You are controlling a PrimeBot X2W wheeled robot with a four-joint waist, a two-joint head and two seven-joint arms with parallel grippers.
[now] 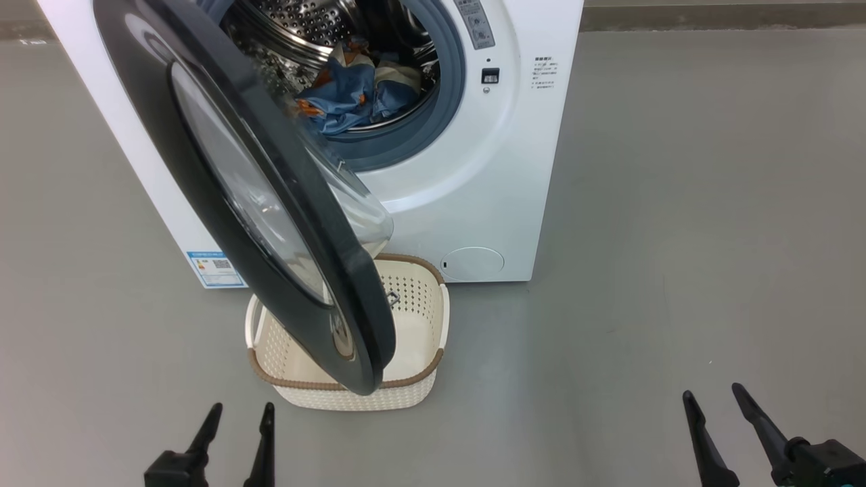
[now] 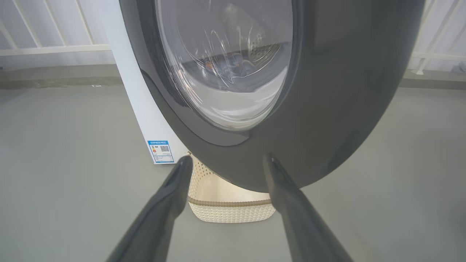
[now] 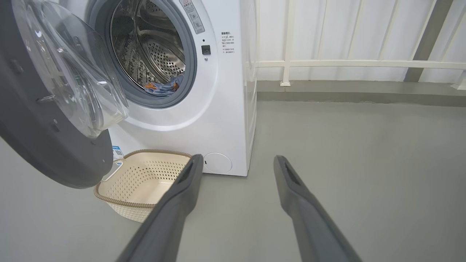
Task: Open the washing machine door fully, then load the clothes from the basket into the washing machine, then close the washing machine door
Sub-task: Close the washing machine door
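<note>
The door (image 1: 237,189) stands partly open, swung out above the basket (image 1: 365,399), which sits on the floor (image 1: 676,237) just before the washer (image 1: 473,189). The clothes (image 1: 352,95) lie in the drum (image 1: 298,27). The left hand (image 1: 243,407) and right hand (image 1: 712,390) hover apart from the door, fingers spread.

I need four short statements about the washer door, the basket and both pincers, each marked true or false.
1. The large round glossy black door stands open. True.
2. The cream perforated plastic basket holds clothes. False: its visible inside is empty; the light blue clothes lie in the steel drum.
3. The left pincer grips the door. False: it is open, apart from it.
4. The right pincer is open and empty. True.
</note>
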